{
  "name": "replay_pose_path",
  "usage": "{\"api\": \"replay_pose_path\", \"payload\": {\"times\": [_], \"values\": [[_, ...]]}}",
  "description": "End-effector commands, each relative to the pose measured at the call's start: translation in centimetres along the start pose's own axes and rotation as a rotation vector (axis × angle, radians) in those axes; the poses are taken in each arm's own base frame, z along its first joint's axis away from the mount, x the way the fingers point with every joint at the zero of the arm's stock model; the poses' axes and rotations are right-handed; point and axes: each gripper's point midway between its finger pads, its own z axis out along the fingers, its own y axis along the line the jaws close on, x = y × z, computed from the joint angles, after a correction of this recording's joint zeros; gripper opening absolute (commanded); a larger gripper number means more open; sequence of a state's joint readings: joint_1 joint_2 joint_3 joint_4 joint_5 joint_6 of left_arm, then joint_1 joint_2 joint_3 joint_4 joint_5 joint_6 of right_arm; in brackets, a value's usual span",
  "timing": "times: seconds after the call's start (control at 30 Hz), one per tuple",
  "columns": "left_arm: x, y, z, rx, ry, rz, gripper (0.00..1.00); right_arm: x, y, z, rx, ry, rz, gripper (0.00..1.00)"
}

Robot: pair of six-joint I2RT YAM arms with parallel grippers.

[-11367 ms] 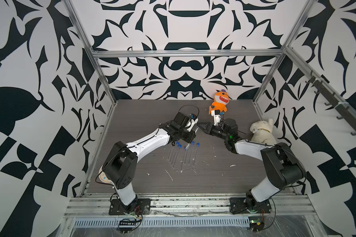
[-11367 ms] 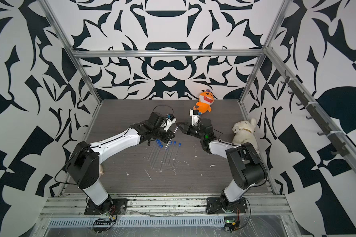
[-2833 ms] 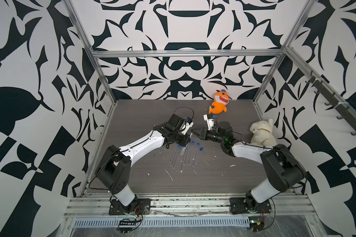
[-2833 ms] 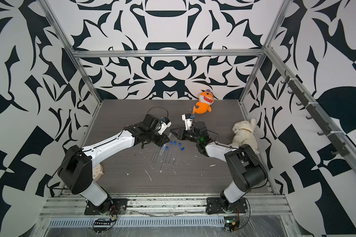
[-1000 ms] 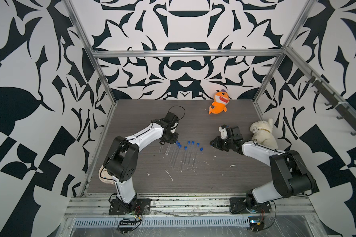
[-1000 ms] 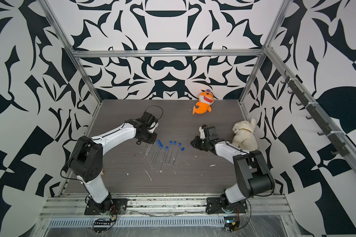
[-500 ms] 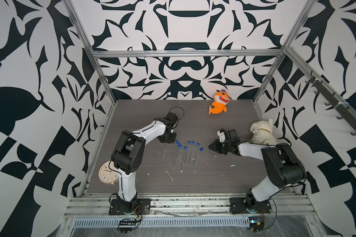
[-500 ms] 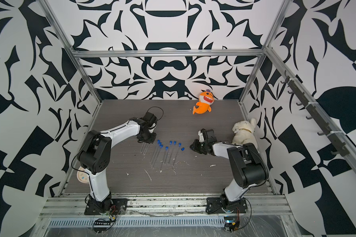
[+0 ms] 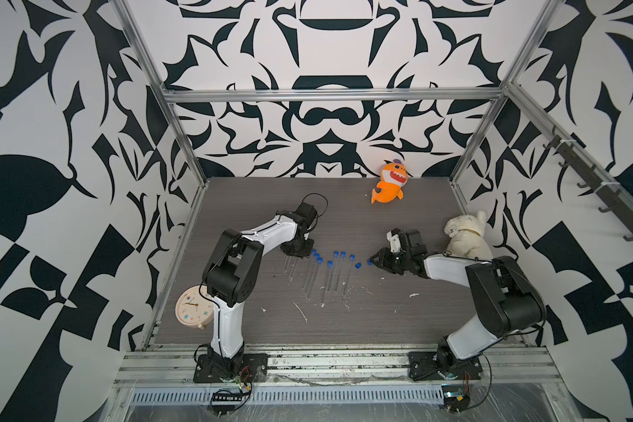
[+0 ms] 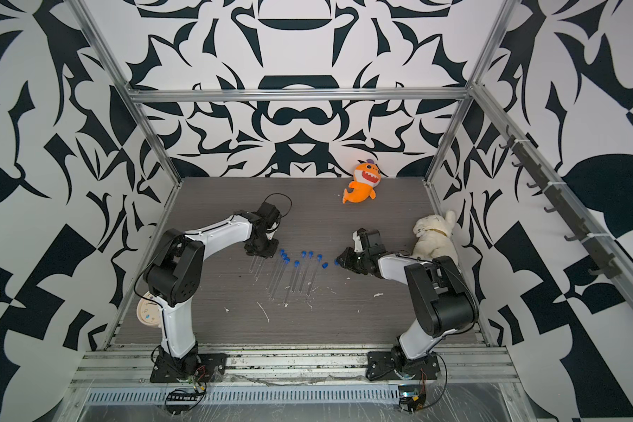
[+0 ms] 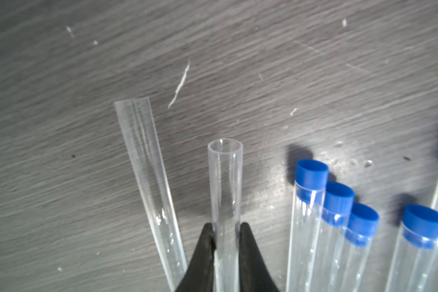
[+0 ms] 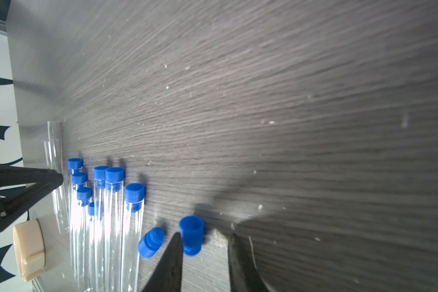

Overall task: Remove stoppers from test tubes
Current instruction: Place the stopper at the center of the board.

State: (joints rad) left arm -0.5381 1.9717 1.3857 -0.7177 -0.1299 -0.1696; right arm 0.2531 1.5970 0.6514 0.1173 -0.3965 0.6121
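We record: the right gripper (image 12: 205, 235) has parted its jaws, leaving a stopper (image 12: 191, 235) loose on the table (image 12: 288, 101); the left gripper (image 11: 226, 225) has lowered its uncapped test tube (image 11: 225, 177) beside the row.

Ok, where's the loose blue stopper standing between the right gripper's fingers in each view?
Both top views: stopper at the tips of the right gripper.
Left wrist: not in it.
Right wrist: stopper standing between the fingers.
Landmark: the capped test tubes, in every view.

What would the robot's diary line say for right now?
left gripper: shut on open tube | right gripper: open, stopper standing at its fingertips | second stopper: lying beside it | capped tubes: seven
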Motion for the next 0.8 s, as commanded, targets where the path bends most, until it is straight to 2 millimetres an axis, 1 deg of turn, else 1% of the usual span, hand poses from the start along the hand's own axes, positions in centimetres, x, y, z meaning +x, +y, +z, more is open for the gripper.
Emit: {"api": "replay_pose_path", "payload": {"times": [0.0, 0.17, 0.27, 0.33, 0.37, 0.43, 0.53, 0.6, 0.77], "values": [[0.3, -0.2, 0.5, 0.014, 0.021, -0.02, 0.06, 0.1, -0.1, -0.8, 0.024, -0.016, -0.007, 0.37], [0.3, -0.5, 0.4, 0.031, 0.02, -0.026, 0.11, -0.7, 0.5, -1.8, 0.032, -0.036, -0.033, 0.4], [0.2, -0.6, 0.3, 0.037, 0.02, -0.028, 0.15, -1.3, 1.3, -2.4, 0.019, -0.051, -0.047, 0.46], [0.1, -0.7, 0.1, 0.039, 0.018, -0.03, 0.18, -1.7, 1.6, -2.9, 0.02, -0.07, -0.054, 0.47], [0.0, -0.6, 0.0, 0.038, 0.015, -0.032, 0.21, -1.8, 1.7, -3.1, 0.023, -0.078, -0.055, 0.49], [-0.2, -0.6, -0.3, 0.037, 0.011, -0.033, 0.29, -2.1, 2.0, -3.7, 0.022, -0.094, -0.067, 0.53], [-0.5, -0.8, -0.8, 0.044, -0.001, -0.037, 0.4, -2.4, 2.3, -4.3, 0.027, -0.104, -0.08, 0.54], [-0.8, -0.8, -1.4, 0.045, -0.012, -0.038, 0.45, -2.6, 2.5, -4.8, 0.03, -0.115, -0.092, 0.54], [-1.3, -0.5, -4.1, 0.04, -0.064, -0.045, 0.47, -3.1, 2.9, -5.7, 0.041, -0.14, -0.12, 0.54]]}}
